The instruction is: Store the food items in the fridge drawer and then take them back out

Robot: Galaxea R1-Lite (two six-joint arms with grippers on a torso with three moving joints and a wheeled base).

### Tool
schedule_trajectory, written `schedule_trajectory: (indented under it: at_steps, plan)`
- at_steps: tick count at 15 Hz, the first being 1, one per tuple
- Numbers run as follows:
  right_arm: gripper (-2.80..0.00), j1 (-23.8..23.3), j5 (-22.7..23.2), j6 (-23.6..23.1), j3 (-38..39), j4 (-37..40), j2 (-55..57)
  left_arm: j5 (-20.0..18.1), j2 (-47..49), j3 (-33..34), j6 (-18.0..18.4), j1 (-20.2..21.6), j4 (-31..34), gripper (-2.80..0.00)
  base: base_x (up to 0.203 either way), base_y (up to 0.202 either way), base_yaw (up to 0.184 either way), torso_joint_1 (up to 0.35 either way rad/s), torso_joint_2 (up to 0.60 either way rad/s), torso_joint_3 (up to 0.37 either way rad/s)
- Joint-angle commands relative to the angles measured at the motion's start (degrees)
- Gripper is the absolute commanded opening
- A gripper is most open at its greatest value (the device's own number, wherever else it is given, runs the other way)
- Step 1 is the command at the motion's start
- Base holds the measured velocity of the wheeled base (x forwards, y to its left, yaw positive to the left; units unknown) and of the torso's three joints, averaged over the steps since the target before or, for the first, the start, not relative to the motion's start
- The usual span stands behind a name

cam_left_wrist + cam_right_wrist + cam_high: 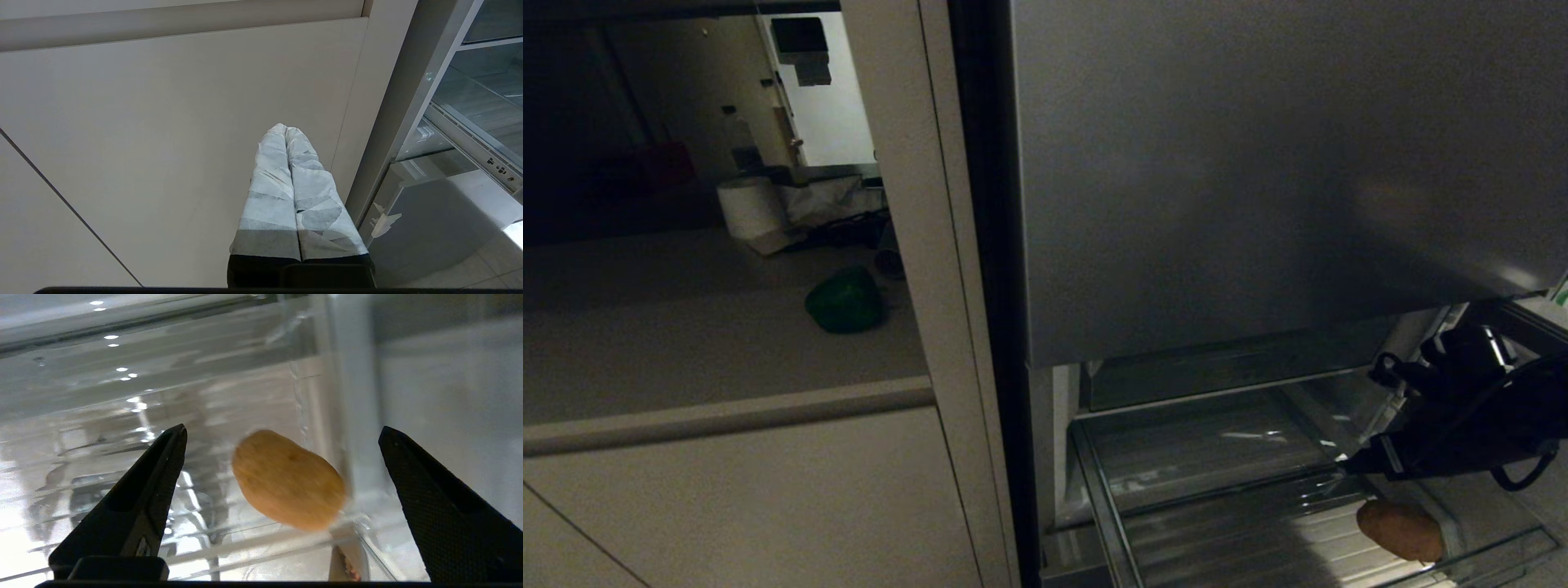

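Left gripper (292, 134): parked low, close to the robot, its tape-wrapped fingers pressed together with no gap, pointing at a beige cabinet front (163, 143).
Drawer front: the dark grey panel (429, 228) with whitish tape scraps shows just beside the left gripper in the left wrist view.
Fridge drawer (1103, 498): pulled out at the lower right of the head view, a clear plastic bin with a ribbed floor.
Potato (1401, 531): lies in the drawer near its right front corner, close to the clear side wall; nothing grips it.
Right gripper (282, 433): over the drawer just above the potato, black fingers (163, 465) spread wide, the potato seen between them but touching neither.
Fridge door (1258, 180): plain grey panel, shut, above the drawer.
Bell pepper (845, 302): dark green, on the beige counter (686, 351) left of the fridge, well apart from the drawer.
Paper roll (750, 206): white, farther back on the counter.
Bottle (740, 139): clear plastic, behind the roll.
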Motion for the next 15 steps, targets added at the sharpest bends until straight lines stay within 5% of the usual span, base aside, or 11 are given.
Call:
schedule_trajectory:
  at_steps: [1,15]
  plan:
    - [0.0,0.6,0.4,-0.2,-0.8,0.1,2.6,0.0,0.1,0.0,0.0,0.0,0.0,-2.8,0.0,0.0,0.0,0.0,0.0,0.0]
    - [0.0,1.2,0.0,-0.3,-0.8,0.2,9.0,0.0,0.1,0.0,0.0,0.0,0.0,-2.8,0.0,0.0,0.0,0.0,0.0,0.0]
